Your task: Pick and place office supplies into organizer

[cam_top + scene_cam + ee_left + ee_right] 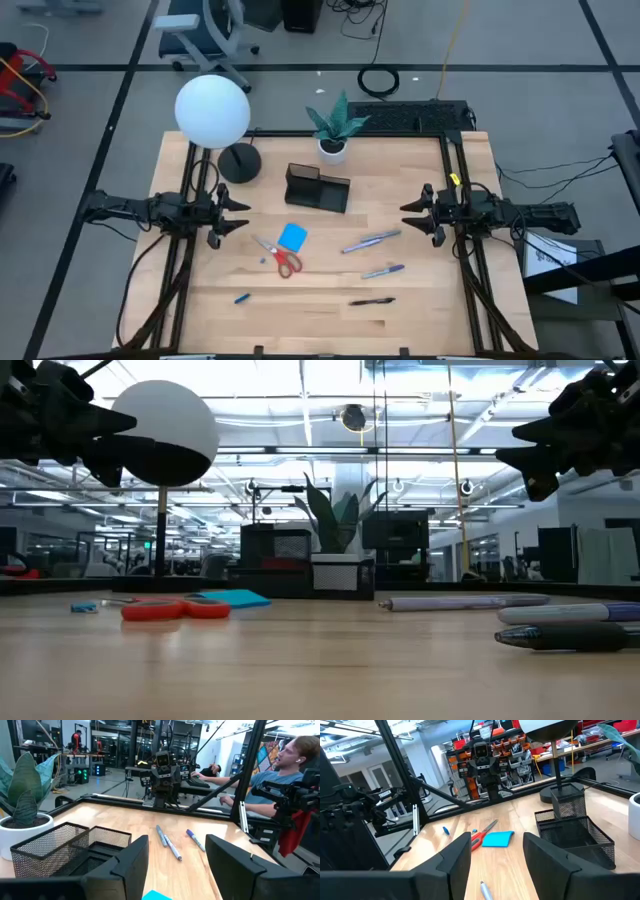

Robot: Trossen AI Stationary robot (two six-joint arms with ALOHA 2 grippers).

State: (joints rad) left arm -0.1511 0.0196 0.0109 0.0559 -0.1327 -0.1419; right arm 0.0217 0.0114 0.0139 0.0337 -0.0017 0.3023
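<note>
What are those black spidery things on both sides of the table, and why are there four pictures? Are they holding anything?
Those are two robot arms. Each ends in a gripper with two fingers for picking things up. The left gripper and the right gripper both hang above the table with fingers open, holding nothing.

One camera looks straight down from above. One sits low at table height. The other two ride on the arms' wrists, so you see each arm's own dark fingers up close.

On the wooden table lie red-handled scissors, a blue note pad, three grey-and-blue pens, a black pen and two tiny blue pieces. The black mesh organizer is where they should go. Behind it stand a plant pot and a round white lamp.
</note>
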